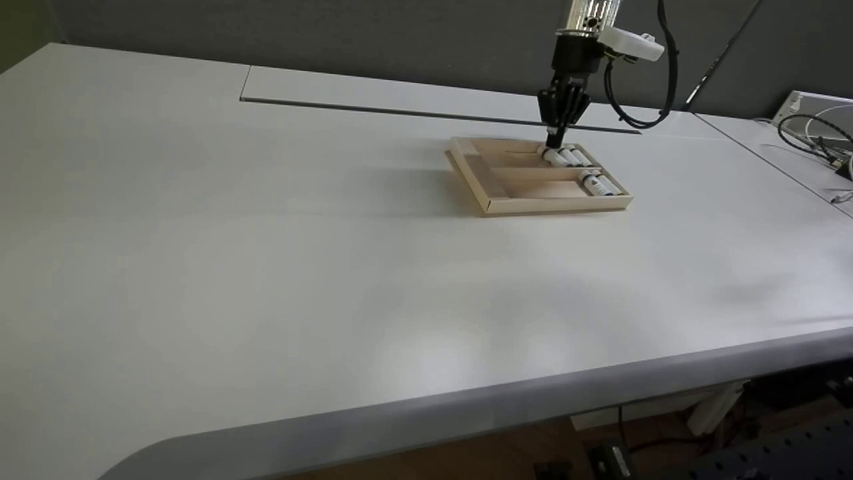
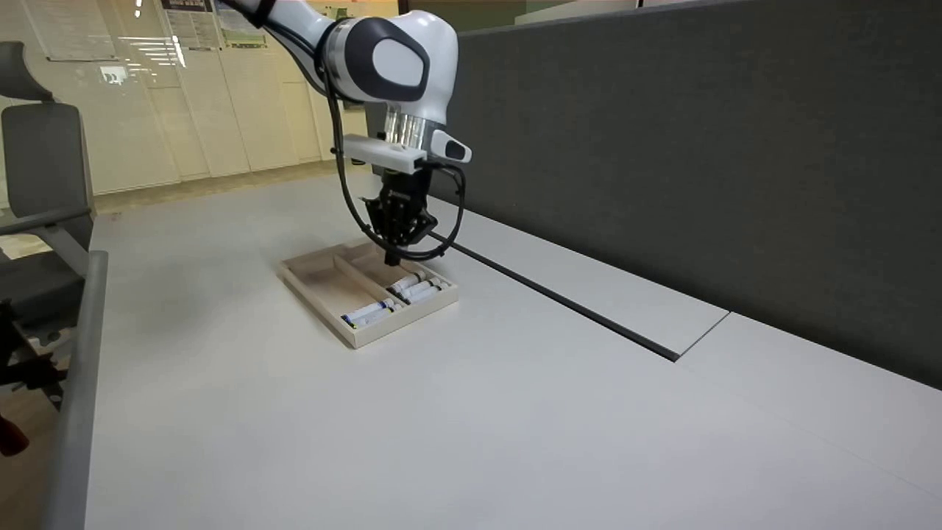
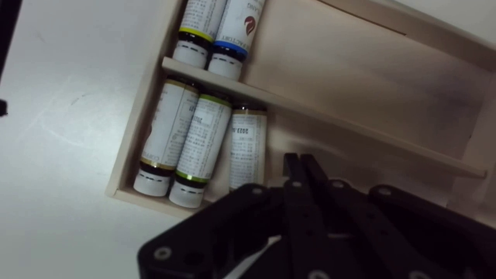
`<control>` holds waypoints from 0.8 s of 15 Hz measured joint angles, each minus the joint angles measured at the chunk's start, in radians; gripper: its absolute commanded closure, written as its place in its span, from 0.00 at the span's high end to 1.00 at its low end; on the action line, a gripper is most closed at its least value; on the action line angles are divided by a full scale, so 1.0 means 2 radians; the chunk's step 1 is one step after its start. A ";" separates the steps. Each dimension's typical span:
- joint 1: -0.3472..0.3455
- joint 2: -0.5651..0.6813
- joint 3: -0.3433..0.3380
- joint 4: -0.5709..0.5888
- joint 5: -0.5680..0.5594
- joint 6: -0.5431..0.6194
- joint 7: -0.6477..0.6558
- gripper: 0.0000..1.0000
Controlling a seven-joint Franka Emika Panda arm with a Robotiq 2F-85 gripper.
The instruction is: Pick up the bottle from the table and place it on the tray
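The tray (image 1: 556,206) is a shallow pale wooden box with a divider, on the white table; it also shows in an exterior view (image 2: 406,319) and in the wrist view (image 3: 345,69). Several white-labelled bottles lie in it at one end, two in one compartment and three in the other. The bottle nearest my gripper (image 3: 248,145) lies in the three-bottle compartment; my gripper hides its lower end in the wrist view. My gripper (image 3: 300,159) is shut and empty beside that bottle, fingertips apart from it, over the same compartment. No bottle shows on the table outside the tray.
A dark partition (image 2: 699,147) stands along the table's back edge. A dark slot (image 1: 400,111) runs in the table between the tray and partition. Cables and a light-coloured box (image 1: 816,113) are at one end of the table. A grey chair (image 2: 48,169) stands beside the table.
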 measured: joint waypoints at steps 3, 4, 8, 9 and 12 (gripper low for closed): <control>0.000 0.010 0.003 0.000 0.001 0.005 -0.001 0.00; 0.000 0.014 0.003 0.000 0.001 0.007 -0.001 0.00; -0.002 0.024 0.003 0.001 0.000 0.012 -0.002 0.00; -0.003 0.024 0.003 0.001 0.000 0.014 -0.002 0.00; -0.006 0.024 0.002 0.002 0.000 0.020 -0.002 0.00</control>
